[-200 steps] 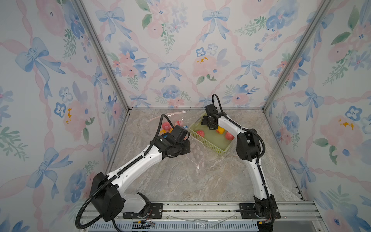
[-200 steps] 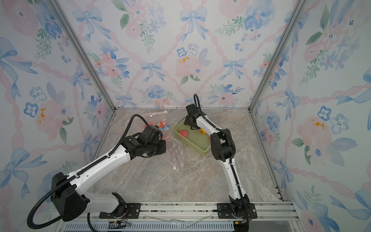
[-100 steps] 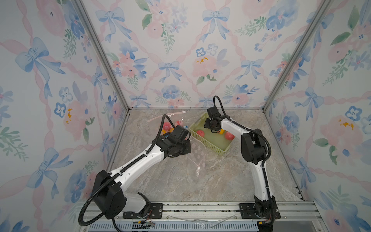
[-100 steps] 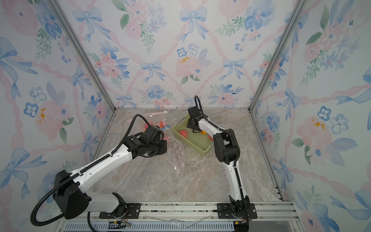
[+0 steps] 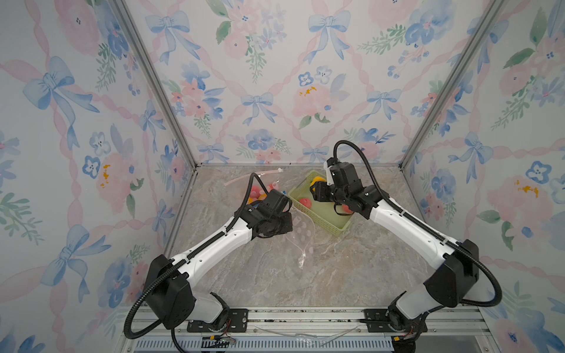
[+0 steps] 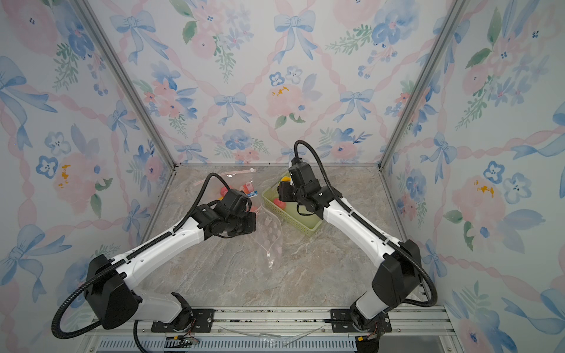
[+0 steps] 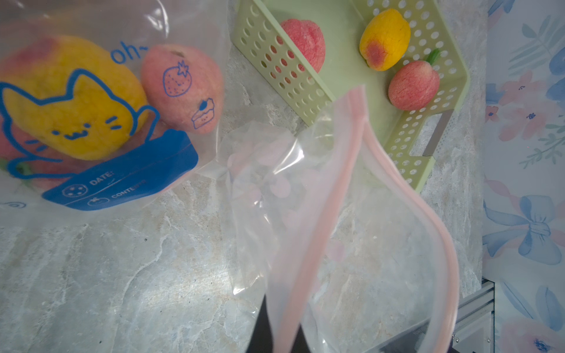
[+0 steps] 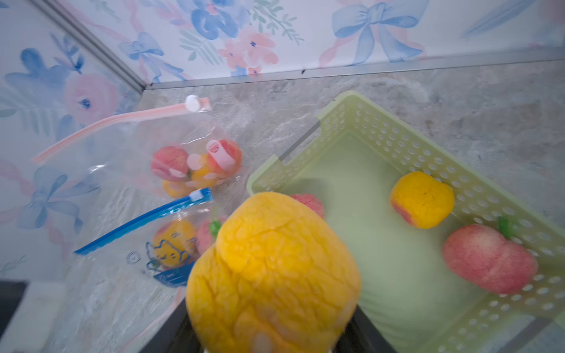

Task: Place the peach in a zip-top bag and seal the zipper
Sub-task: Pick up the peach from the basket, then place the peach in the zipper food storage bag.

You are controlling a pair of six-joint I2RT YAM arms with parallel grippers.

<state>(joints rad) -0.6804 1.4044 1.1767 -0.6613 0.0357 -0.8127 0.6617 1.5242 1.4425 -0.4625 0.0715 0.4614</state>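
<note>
Right gripper [image 5: 318, 192] grips a peach [image 8: 272, 275] between its jaws and holds it over the far end of the basket [image 8: 397, 134]. The peach is yellow-orange, wrinkled and creased, squashed a little by the grip. Below it, three more fruits [image 8: 422, 200] lie on the basket floor. Left gripper [image 7: 284, 336] is pinched on the pink zipper rim of a clear bag [image 7: 275, 183] just beside the basket, its two zipper tracks spread apart and the mouth gaping. Two filled bags [image 8: 195, 162] lie on the table [image 5: 275, 275] beyond
</note>
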